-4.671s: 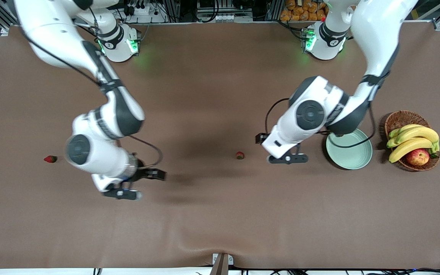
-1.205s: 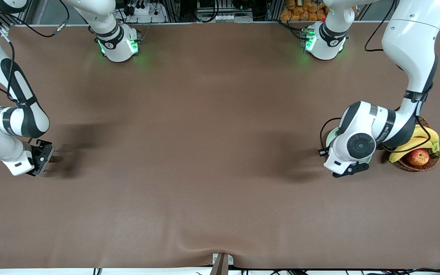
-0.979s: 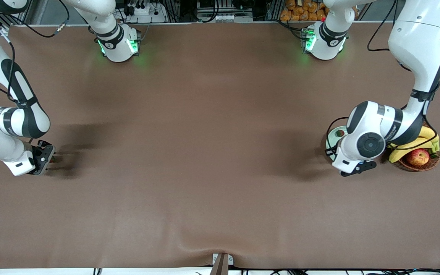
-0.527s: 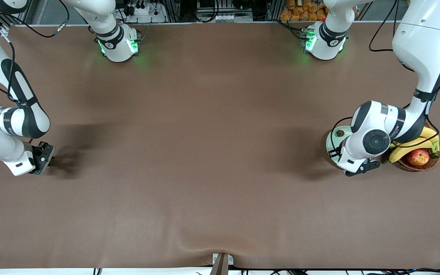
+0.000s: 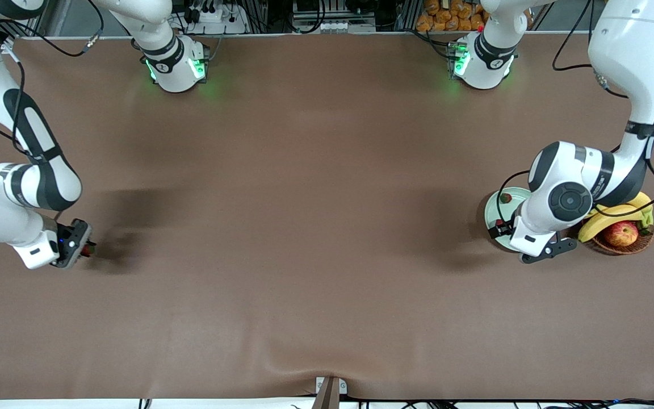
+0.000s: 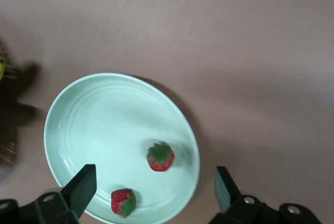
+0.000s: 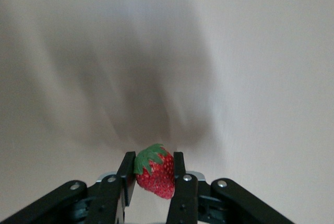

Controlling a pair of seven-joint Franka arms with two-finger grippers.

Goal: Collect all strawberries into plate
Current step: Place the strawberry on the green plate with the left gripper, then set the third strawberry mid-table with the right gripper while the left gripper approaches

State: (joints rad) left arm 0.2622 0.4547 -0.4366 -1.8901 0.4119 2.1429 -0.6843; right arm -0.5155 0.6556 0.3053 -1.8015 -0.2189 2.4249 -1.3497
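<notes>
Strawberries, three tiny red berries with green leafy caps, were split between the two ends of the table: two lay in the round, shallow, pale mint-green plate point(image 6: 78, 130) with its smooth raised rim and faint concentric rings, one strawberry point(image 6: 160, 156) nearer the middle of the dish and the other strawberry point(image 6: 123, 202) close to the rim, well apart from each other. The third strawberry point(image 7: 154, 171), seeded and glossy, was pinched between the black fingers point(image 7: 180, 182) of the right gripper point(image 5: 80, 246), which was closed tight on it just above the table at the right arm's end. The left gripper point(image 6: 154, 190) hung over the plate with its jaws spread wide and nothing between them. The table point(image 5: 304, 227) was covered with a matte brown cloth, smooth apart from a slight ripple at the edge nearest the front camera, and soft shadows of the arms fell on it. Beside the plate, toward the left arm's end, stood a round brown wicker basket point(image 5: 642, 242) holding curved yellow bananas point(image 5: 611, 215) and a red-yellow apple point(image 5: 620, 233). Along the top of the front view, the white arm bases glowed green, with cables, metal framing and a heap of orange objects point(image 5: 446, 14) past the table's edge.
</notes>
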